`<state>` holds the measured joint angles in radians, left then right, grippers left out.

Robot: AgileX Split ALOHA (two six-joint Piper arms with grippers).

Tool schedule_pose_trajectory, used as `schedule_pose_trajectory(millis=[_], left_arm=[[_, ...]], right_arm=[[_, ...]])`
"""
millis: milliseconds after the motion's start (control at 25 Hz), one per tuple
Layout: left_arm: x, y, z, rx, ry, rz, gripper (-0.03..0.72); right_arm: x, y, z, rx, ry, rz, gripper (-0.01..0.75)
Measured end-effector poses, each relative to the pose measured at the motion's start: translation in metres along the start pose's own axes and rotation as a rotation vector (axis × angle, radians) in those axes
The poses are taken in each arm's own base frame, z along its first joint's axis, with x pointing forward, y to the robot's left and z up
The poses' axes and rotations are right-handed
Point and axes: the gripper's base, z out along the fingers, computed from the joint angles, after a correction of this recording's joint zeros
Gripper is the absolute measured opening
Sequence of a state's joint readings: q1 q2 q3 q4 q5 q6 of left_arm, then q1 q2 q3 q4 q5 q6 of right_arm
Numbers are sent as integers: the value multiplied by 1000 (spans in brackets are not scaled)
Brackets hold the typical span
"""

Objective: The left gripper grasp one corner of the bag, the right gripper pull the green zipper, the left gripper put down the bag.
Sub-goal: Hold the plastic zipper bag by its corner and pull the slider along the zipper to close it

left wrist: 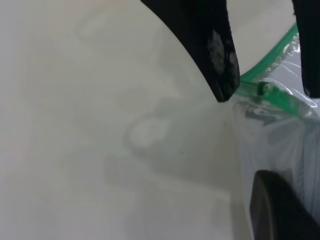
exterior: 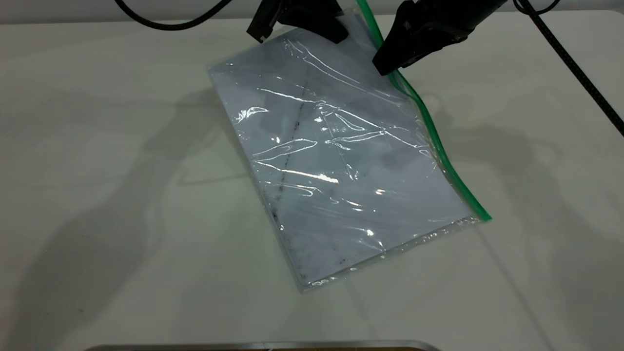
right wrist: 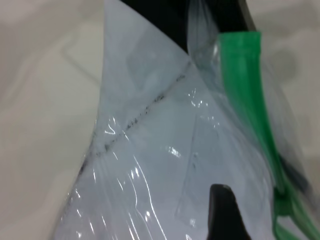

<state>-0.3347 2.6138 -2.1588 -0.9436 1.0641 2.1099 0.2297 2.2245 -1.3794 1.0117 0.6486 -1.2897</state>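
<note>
One bag [exterior: 341,165] lies slanted across the middle of the white table [exterior: 97,195], its far end raised toward the top of the frame. It is clear plastic with white paper inside, crossed by one dark smudge line. One green zipper [exterior: 434,141] runs along its right edge, from the top centre down to the lower right corner. Two claws sit at the top centre. The left claw [exterior: 297,22] is clamped on the bag's upper corner. The right claw [exterior: 390,61] touches the zipper near its upper end; it is not yet pinching the strip.
</note>
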Motion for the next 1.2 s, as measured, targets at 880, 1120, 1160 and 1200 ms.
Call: schedule_pose_trajectory(millis=[880,1120,1160,1200], left_arm=[[-5,3,1,-9,-7,3,51],[-3,8,-10,-29,-18,-19,51],[-3,9,-11,-31,-20,-21,51],[-3,10,-12,-33,-21,-21,51]], right_arm=[[1,-2,1,13,7,-7,56],[-1,-2,0,21,10,6,56],[-1,-2,1,22,11,6,56],[-1,-2,1,25,12,6,56]])
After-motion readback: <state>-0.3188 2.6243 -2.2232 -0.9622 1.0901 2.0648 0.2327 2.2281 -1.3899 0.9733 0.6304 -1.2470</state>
